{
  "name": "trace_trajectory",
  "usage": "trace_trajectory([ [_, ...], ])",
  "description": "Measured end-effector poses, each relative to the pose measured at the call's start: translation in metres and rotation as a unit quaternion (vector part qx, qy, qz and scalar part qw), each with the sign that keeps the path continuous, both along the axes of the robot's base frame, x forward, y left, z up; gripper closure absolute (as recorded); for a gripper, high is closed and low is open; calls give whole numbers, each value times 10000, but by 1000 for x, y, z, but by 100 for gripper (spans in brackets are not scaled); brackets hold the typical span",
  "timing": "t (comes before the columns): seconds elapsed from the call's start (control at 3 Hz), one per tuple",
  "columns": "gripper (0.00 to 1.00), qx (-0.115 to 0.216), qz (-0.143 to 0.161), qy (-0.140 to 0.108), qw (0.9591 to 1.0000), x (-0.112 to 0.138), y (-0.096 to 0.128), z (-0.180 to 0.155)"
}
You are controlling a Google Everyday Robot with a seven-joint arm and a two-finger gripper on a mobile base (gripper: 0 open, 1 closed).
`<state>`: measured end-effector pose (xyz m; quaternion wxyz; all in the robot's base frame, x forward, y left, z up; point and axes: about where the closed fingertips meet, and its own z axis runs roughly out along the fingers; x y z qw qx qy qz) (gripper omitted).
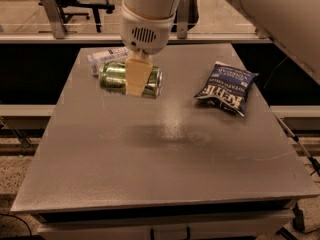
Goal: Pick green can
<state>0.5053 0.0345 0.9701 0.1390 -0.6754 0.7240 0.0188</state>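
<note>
The green can (114,77) is shiny green with silver ends and lies on its side in the air, well above the grey table (165,154). My gripper (137,79) hangs down from the white arm at the upper middle of the camera view and is shut on the can's middle. One tan finger (137,76) covers the can's front; the other finger is hidden behind the can. The can's shadow falls on the table surface below and to the right.
A clear plastic bottle with a white label (106,57) lies on its side at the table's back left, partly behind the can. A dark blue chip bag (226,87) lies at the right. Chairs and a rail stand beyond the table's far edge.
</note>
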Motion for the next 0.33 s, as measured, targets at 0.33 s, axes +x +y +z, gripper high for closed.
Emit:
trace_trajectory([
  [0.33, 100, 38, 12, -38, 10000, 2, 3, 0],
])
